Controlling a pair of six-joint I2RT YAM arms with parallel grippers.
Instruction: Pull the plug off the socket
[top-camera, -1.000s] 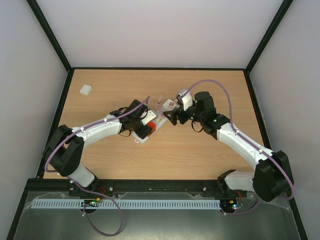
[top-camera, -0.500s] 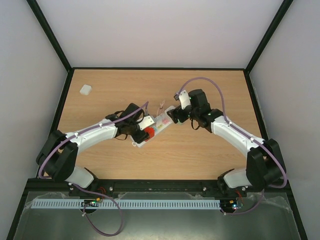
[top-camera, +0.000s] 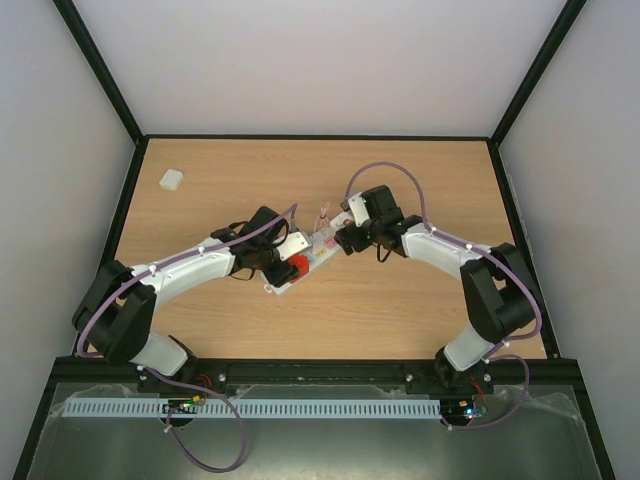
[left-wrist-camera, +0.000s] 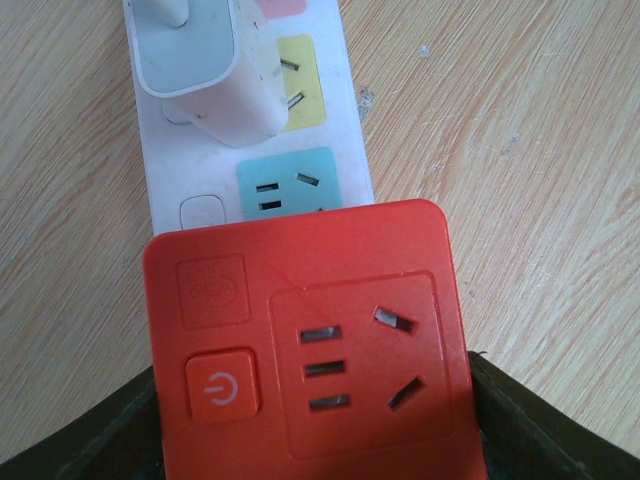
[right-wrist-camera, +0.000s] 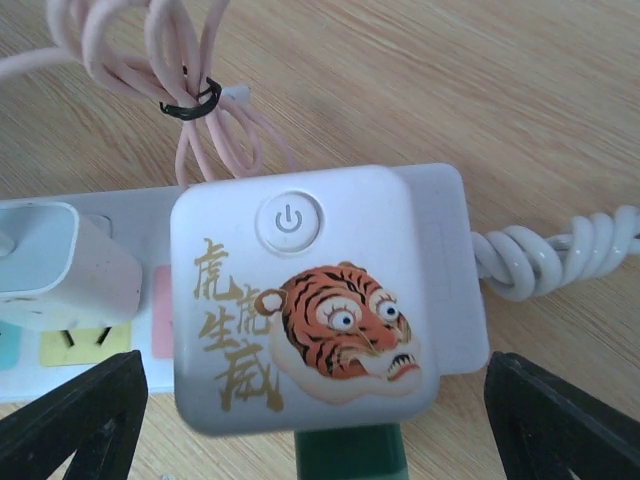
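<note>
Socket (top-camera: 312, 252) lies slantwise mid-bench (top-camera: 430, 180): a long white strip with coloured squares on its face. Three things sit in it: an orange block (left-wrist-camera: 310, 340) at the end nearer the arms' bases, a small white charger (right-wrist-camera: 55, 265) in the middle, and a white square plug (right-wrist-camera: 305, 300) with a tiger print and a power button at the far end, beside the coiled white cord (right-wrist-camera: 550, 250). I take the tiger plug as the one to pull, since the right claw (top-camera: 342, 238) straddles it.

Handling (judgement): rigid plastic, light, with smooth glossy sides, so likely slippery. The pins probably seat tightly, and the light strip would lift with the plug unless pinned. Best hold is on two opposite flat sides, low down, pulling straight off the face. Pink cable bundle (right-wrist-camera: 150, 60) lies just behind.

Right claw: released, fingers (right-wrist-camera: 85, 410) wide on either side of the plug, no contact visible.

Left claw (top-camera: 288, 262): partly closed, fingers against the orange block's sides, apparently clamping it to steady the strip.
</note>
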